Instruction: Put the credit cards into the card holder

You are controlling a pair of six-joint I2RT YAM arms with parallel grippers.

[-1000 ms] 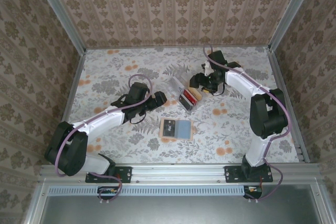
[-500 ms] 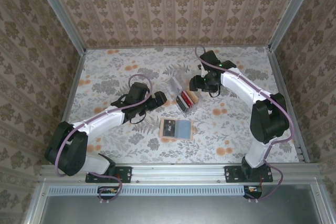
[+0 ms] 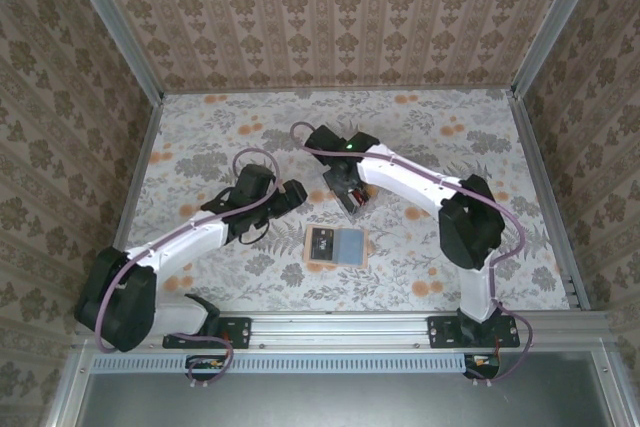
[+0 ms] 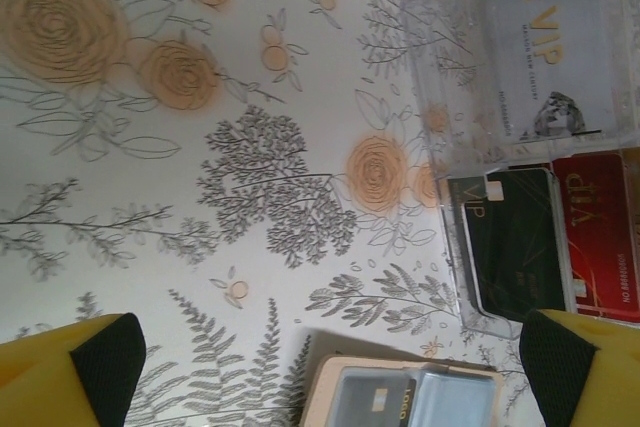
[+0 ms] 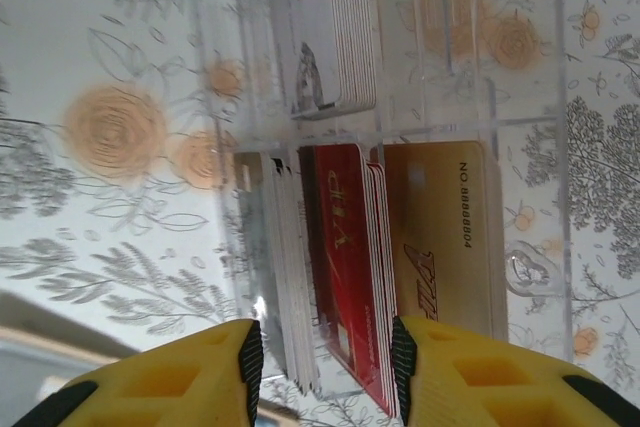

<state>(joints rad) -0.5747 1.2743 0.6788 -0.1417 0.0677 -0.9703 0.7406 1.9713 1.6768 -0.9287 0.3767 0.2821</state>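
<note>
Since all but one of the credit cards [image 5: 345,257] look stacked in the clear tray [image 5: 525,197], it's barely started. The right gripper [image 5: 325,342] straddles the red ones, grip unclear. The left gripper [image 4: 330,347] gapes wide, and the card holder [image 3: 336,245] waits toward the near edge of the table [image 3: 190,147].

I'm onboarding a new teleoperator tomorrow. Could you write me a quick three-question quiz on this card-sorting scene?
1. True or false: the left tool has its jaws wide apart and holds nothing.
2. Relative to the clear plastic compartment tray, the flat square tan leather-like card holder lies: A) inside it; B) apart from it, nearer the arm bases; C) beyond it, toward the back wall.
3. In the right wrist view, what colour is the thin plastic card stack right beside the gold-tan plastic card?
Key: 1 true; 2 B; 3 red.
</note>
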